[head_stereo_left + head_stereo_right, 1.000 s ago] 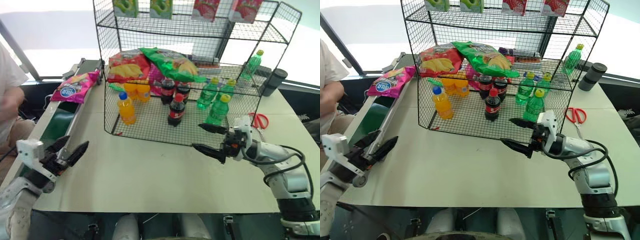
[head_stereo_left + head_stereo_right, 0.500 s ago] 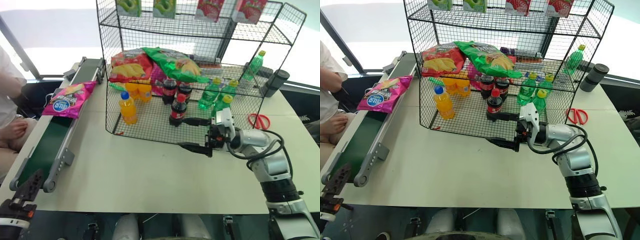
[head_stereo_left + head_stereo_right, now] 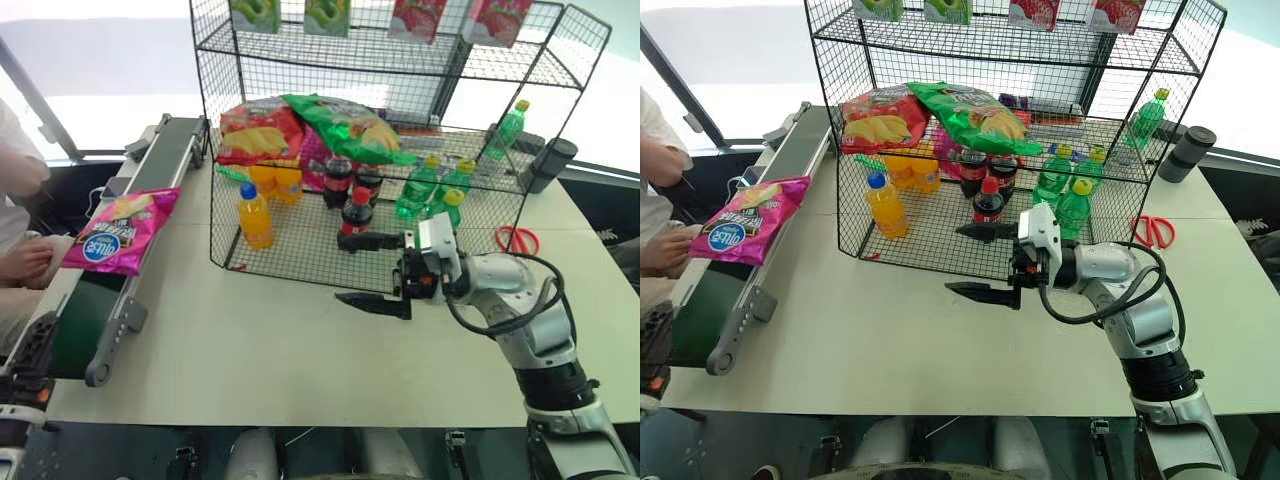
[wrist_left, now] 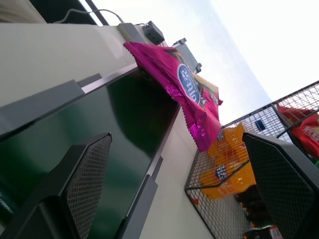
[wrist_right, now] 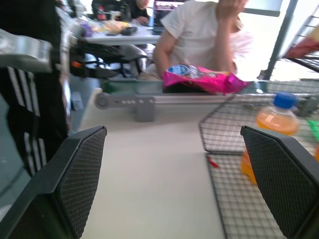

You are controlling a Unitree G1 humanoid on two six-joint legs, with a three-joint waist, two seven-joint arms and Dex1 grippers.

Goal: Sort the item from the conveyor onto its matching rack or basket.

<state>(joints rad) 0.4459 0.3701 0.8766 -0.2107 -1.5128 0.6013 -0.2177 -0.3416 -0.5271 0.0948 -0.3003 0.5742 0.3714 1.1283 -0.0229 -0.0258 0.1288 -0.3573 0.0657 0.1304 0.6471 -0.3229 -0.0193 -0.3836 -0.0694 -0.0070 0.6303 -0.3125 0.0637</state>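
Conveyor [image 3: 95, 310] carries one pink bag [image 3: 119, 229]; rack [image 3: 370, 160] three.

magenta-pink snack bag [image 3: 112, 232], dark green conveyor [image 3: 95, 300], black rack [image 3: 400, 60].

A pale beige table [image 3: 300, 350] fills the middle of the room, and the floor beyond its far side is washed bright with daylight. A dark slanted post [image 3: 35, 100] crosses the far left corner. In the right wrist view, a second table [image 5: 124, 34] stands further back (cluttered with small things too blurred to name), with a person in a white shirt [image 5: 199, 35] seated near it.
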